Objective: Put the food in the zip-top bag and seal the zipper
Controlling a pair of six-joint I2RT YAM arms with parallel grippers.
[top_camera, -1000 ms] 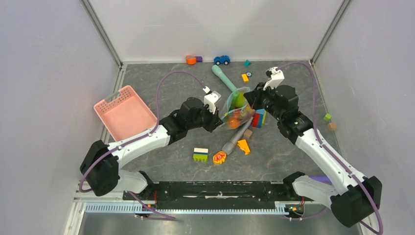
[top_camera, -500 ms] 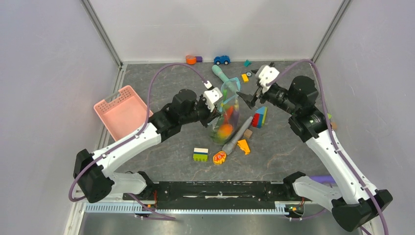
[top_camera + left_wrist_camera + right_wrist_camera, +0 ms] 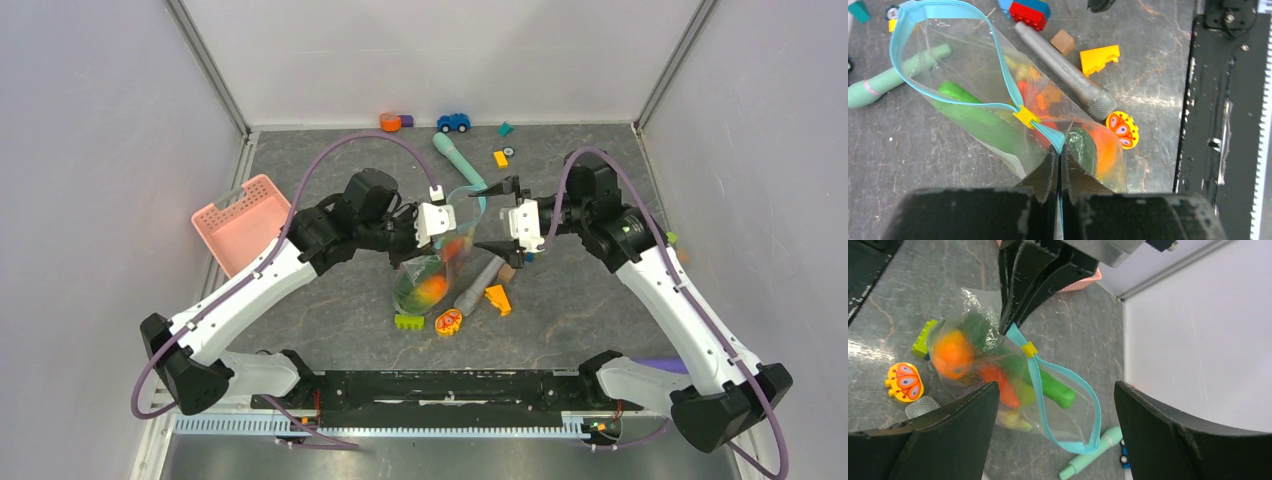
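The left arm (image 3: 250,295) and the right arm (image 3: 685,310) are built of white links and rounded black joints. A purple cable (image 3: 330,152) is run along each. The left gripper (image 3: 1058,157) and the right gripper (image 3: 476,218) are fitted with white housings and matte black fingers (image 3: 938,440), scuffed at the edges. A black rail (image 3: 440,385) is seen at 6 o'clock.

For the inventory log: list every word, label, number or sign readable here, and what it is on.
No text can be read in any view.
On the bag: no print on the side in view.
On the oval toy: a pattern, not letters.
On the teal stick: a pink band, too small to read.
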